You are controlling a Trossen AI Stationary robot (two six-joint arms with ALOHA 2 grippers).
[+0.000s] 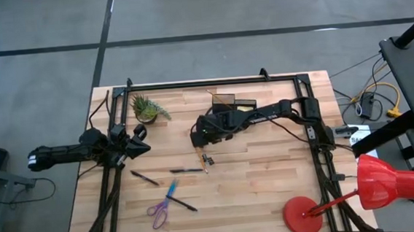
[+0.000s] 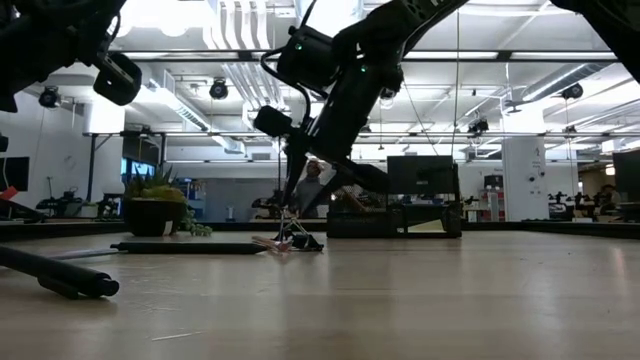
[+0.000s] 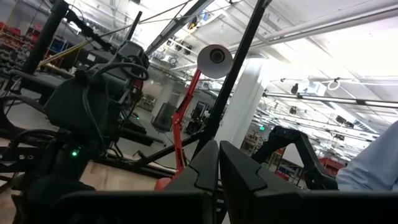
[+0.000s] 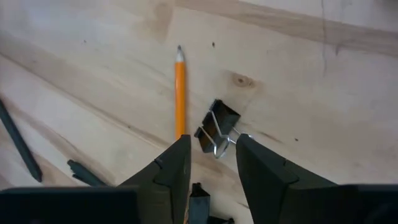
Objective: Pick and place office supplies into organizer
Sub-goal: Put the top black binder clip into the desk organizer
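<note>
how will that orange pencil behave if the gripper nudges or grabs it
The orange pencil looks thin, straight and stiff, so it probably won't bend. Lying flat on the wooden table, it may roll if nudged sideways. It looks light and easy to lift.

Bright overhead glare, perhaps backlit silhouettes
</note>
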